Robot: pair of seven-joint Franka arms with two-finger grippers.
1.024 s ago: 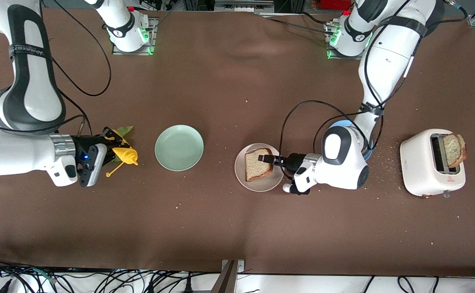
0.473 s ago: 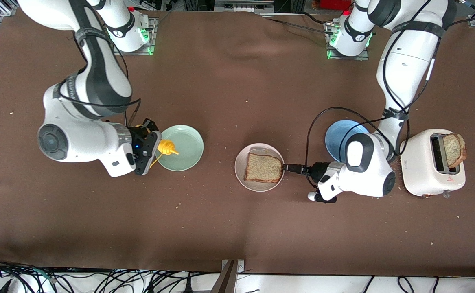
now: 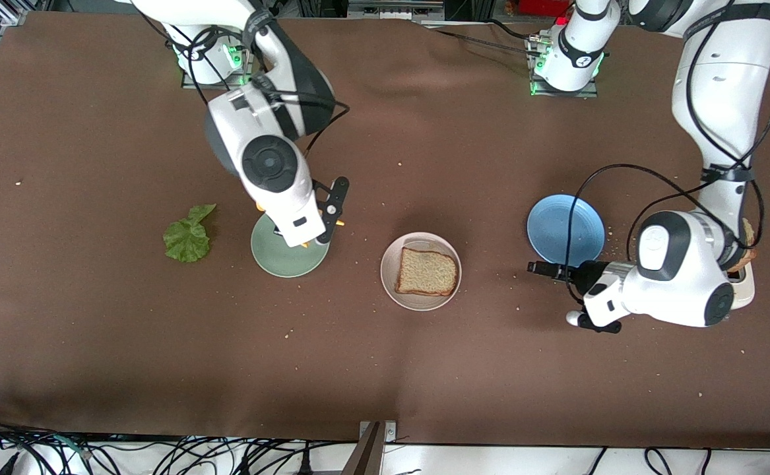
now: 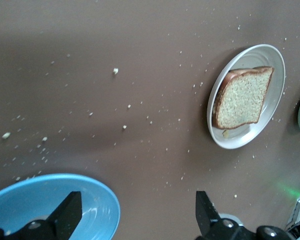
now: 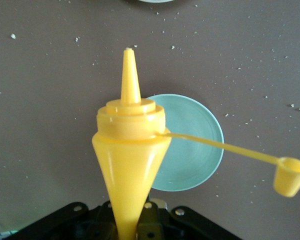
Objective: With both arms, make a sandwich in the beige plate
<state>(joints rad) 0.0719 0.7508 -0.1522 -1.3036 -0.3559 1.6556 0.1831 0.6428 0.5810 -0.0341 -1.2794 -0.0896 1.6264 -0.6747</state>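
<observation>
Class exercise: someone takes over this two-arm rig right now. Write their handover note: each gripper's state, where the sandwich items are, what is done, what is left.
Right gripper: shut on the yellow squeeze bottle, cap hanging open, up over the mint green plate.
Left gripper: open and empty, over the cloth beside the blue plate.
Done: one bread slice lies flat on the beige plate.
Lettuce leaf lies on the cloth toward the right arm's end of the table.
A second bread slice shows partly past the left arm.
Left: probably sauce, then lettuce and second slice onto the plated slice.
</observation>
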